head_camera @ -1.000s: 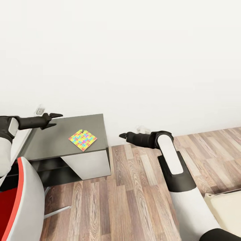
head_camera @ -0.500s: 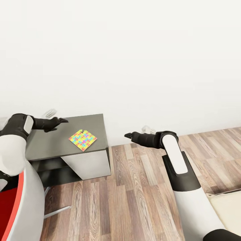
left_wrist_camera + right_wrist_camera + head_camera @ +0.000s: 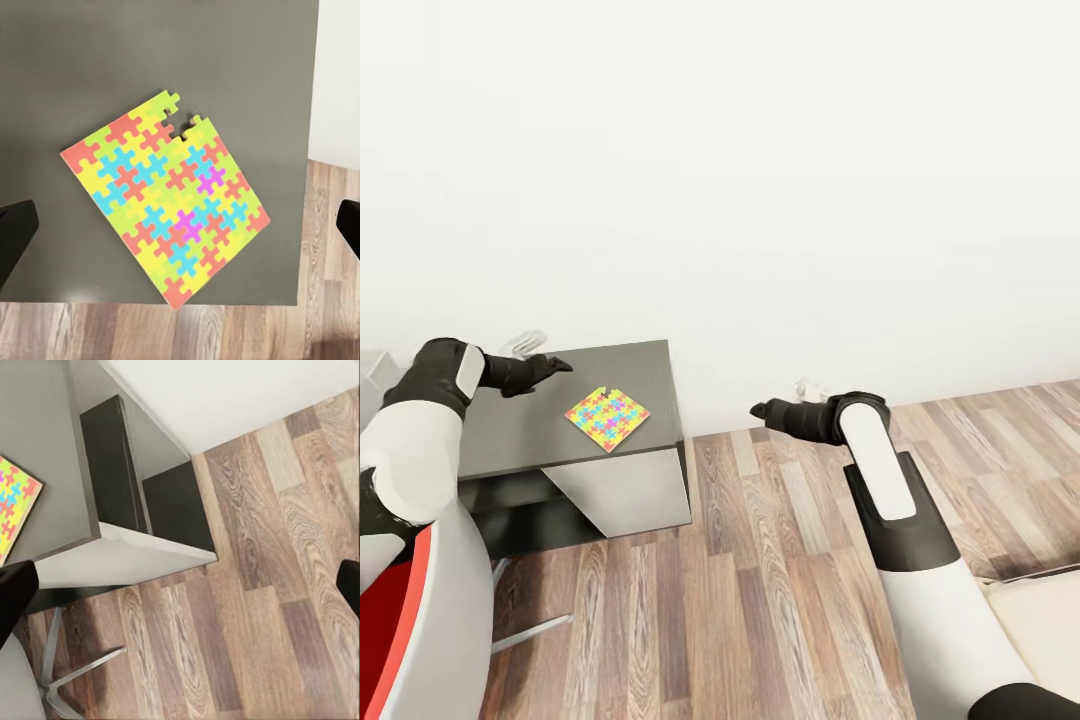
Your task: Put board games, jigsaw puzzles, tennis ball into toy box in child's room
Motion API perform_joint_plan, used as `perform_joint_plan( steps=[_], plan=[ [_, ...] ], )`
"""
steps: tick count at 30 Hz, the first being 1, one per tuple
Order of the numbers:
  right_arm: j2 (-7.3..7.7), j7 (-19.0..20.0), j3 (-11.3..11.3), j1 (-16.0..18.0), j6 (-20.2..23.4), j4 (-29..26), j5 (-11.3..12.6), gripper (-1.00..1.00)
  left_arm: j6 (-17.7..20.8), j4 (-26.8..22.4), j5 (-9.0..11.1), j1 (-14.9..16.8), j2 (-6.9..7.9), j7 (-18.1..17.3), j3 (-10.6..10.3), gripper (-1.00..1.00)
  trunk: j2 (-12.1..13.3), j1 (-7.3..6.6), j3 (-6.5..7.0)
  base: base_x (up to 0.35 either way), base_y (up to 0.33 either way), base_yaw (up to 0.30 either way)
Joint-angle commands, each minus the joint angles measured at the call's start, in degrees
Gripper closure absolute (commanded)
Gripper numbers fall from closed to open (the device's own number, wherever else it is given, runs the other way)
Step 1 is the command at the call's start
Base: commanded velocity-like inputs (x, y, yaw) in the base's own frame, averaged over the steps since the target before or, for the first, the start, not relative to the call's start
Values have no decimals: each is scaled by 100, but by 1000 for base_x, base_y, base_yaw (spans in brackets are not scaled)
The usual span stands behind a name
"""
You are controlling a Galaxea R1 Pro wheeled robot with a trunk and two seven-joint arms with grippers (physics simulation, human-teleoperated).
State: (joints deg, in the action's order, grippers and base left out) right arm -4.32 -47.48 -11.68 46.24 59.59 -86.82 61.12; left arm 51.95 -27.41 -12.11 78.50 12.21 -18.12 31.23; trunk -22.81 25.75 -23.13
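Observation:
One jigsaw puzzle point(image 3: 607, 418), a flat sheet of yellow, pink, blue and green pieces, lies on the dark grey section of the table point(image 3: 510, 435). In the left wrist view the jigsaw puzzle point(image 3: 169, 199) has a notch of missing pieces at one corner. My left gripper point(image 3: 560, 365) hovers open over the table's back part, just behind and left of the puzzle, with nothing held. Over the wood floor to the table's right, my right gripper point(image 3: 760, 409) is open and empty. A corner of the puzzle point(image 3: 13, 502) appears in the right wrist view. The toy box is out of view.
A red and white chair point(image 3: 420, 610) stands at the front left, close to the table. The table's white side panel point(image 3: 625, 490) faces the wood-plank floor point(image 3: 740, 590). A corner of the cream bed point(image 3: 1040, 610) is at the lower right. A white wall rises behind.
My left gripper has moved right along the table's back edge, closer to the puzzle. My right gripper has drawn back to the right. The puzzle has not moved.

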Motion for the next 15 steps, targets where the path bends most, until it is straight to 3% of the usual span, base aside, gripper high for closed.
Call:
perform_joint_plan(
  steps=[1,15],
  plan=[
    [-4,-100,-1,7,17,2,17,-100,-30,-5,-61,8,-30,1,41,-100,-11,3,-10,0,0,0],
    [-3,-246,15,8,14,-10,-87,-100,-368,-10,-47,8,-146,174,37,-100,-11,3,-10,0,0,0]
  ],
)
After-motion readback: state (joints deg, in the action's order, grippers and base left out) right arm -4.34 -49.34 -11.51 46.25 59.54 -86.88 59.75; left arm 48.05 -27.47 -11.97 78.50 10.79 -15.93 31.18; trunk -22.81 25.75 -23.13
